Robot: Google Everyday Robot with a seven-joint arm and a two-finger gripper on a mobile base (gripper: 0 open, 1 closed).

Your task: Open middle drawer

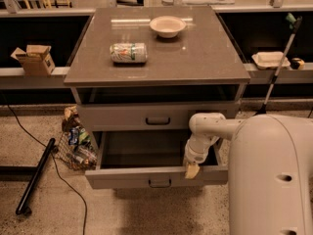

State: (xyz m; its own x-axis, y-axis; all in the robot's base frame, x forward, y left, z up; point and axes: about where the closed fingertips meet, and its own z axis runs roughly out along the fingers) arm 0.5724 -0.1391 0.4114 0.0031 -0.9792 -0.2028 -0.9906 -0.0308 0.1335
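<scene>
The middle drawer (127,179) stood pulled out toward the near side, so that its dark, empty inside was visible from above. Its small loop handle (159,182) was free at the centre of the front. The claw (191,170) was not on this handle. It rested on the top edge of the drawer front, to the right of the handle, with the white arm (210,129) reaching down from the right. I think it was put there to hook the edge and pull from it. Whether the claw was clenched or released, I could not tell.

The upper drawer (117,117) was closed above it. On the desk (210,58) lay a can (128,53) on its side and, farther back, a bowl (167,26). In my judgement the task was nearly or fully done.
</scene>
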